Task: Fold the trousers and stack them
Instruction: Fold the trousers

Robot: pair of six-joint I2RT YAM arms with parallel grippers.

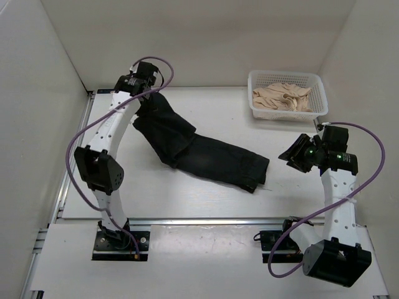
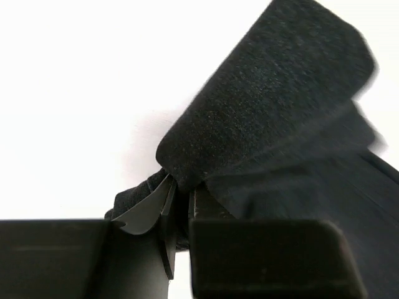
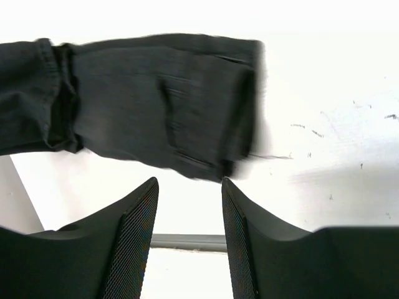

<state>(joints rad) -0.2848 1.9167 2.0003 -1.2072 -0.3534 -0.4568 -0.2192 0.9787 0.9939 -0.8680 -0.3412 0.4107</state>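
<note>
The left end effector (image 2: pixel 181 199) is squeezed tight on a bit of black cloth. That cloth is the end of one leg of the long black denim-like trousers (image 2: pixel 268 112). It grips the leg end so that the leg can be carried over the rest of the pair to make a fold. In the top view the leg hangs down from the left end effector (image 1: pixel 148 94) and lies bunched just below it. From there the trousers (image 1: pixel 212 159) run away to its right across the white tabletop (image 1: pixel 206 199), and the waist end is the far end.

The right end effector (image 3: pixel 190 187) has its two black fingers apart, with nothing between them. It hangs well above the tabletop, and the waist end of the trousers (image 3: pixel 143 99) lies flat right in front of it, close but not touching. It looks as if it waits there, ready to pin or grab that end.

Behind the right end effector (image 1: pixel 293 156) sits a white plastic basket (image 1: pixel 283 73) with a crumpled beige cloth (image 1: pixel 280 98) inside, well apart from the trousers.
</note>
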